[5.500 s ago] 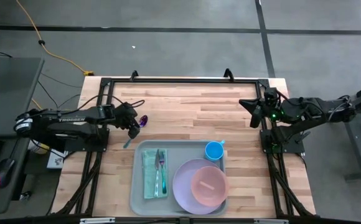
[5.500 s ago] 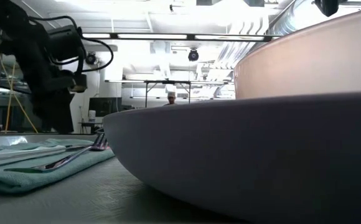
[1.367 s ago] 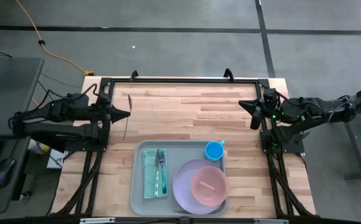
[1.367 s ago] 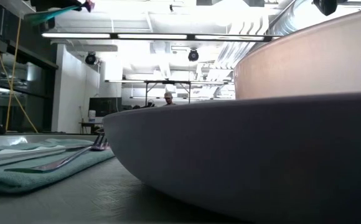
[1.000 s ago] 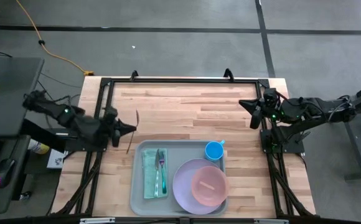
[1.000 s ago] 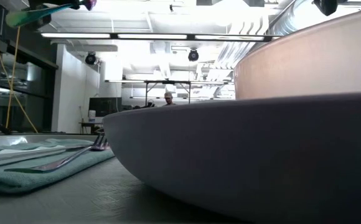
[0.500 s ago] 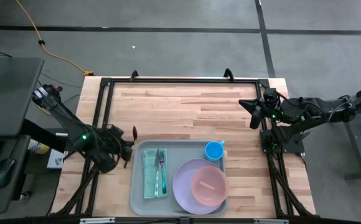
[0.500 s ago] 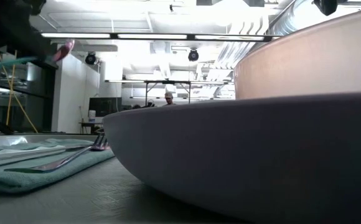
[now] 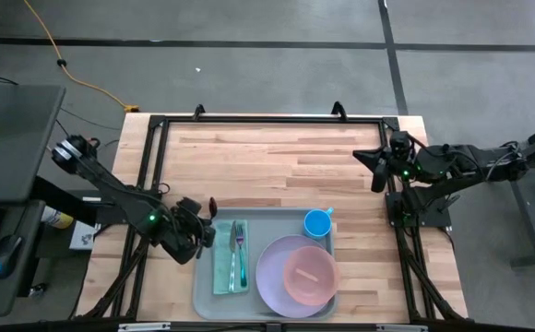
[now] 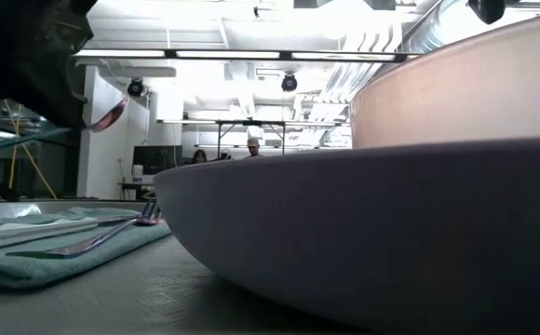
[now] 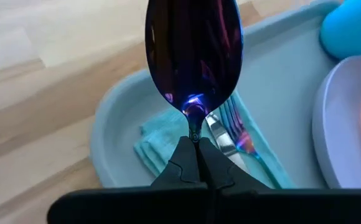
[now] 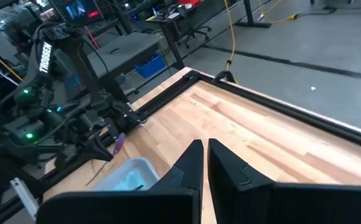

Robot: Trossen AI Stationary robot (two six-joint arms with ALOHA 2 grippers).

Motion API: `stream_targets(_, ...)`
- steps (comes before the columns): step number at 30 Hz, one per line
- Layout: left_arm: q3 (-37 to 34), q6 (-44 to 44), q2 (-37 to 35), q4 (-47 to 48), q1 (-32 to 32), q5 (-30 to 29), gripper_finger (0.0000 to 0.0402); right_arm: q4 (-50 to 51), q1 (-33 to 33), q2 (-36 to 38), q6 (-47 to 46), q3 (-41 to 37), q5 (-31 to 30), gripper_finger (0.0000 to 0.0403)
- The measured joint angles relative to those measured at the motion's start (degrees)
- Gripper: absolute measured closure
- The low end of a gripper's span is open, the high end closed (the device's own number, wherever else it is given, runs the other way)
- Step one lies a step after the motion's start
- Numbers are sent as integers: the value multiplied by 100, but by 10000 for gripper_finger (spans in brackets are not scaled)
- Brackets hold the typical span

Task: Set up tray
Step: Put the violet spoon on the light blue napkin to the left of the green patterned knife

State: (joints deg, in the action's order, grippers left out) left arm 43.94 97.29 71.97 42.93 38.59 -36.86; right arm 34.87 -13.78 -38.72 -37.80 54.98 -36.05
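The grey-blue tray (image 9: 277, 221) lies at the table's near middle. On it are a folded teal cloth (image 9: 223, 263) with a fork (image 9: 237, 242), a lilac plate (image 9: 269, 272) carrying a pink bowl (image 9: 309, 275), and a blue cup (image 9: 317, 222). My left gripper (image 9: 205, 226) hangs over the tray's left rim, shut on a spoon (image 11: 193, 56) with a shiny purple bowl. The spoon's bowl (image 10: 110, 113) hangs above the tray's far left corner. My right gripper (image 9: 375, 171) waits shut at the table's far right, touching nothing. My left gripper pinches the spoon's stem just under the bowl (image 11: 195, 127) between its two fingers. The arm comes slanting down from the table's left. The spoon is lifted clear beside the cloth, and its teal handle (image 10: 28, 140) runs back under the gripper.
Bare wood (image 9: 277, 161) fills the table's far half between black frame rails (image 9: 267, 118). The plate's rim (image 10: 363, 233) fills most of the low view. People (image 10: 251, 144) stand far off in the room behind.
My left gripper has gone toward the table's near edge and up, to the tray's left rim, carrying the spoon. The spoon has come up off the table and now hangs over the tray's far left corner.
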Motion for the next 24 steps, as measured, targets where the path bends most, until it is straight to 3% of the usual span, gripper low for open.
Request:
stream_targets(16,9,5,605,-652,116,127,390,-9,0,11,-216,0,300,403)
stream_targets(24,1061,69,1401,-127,-432,318,390,-7,0,24,306,0,740,403)
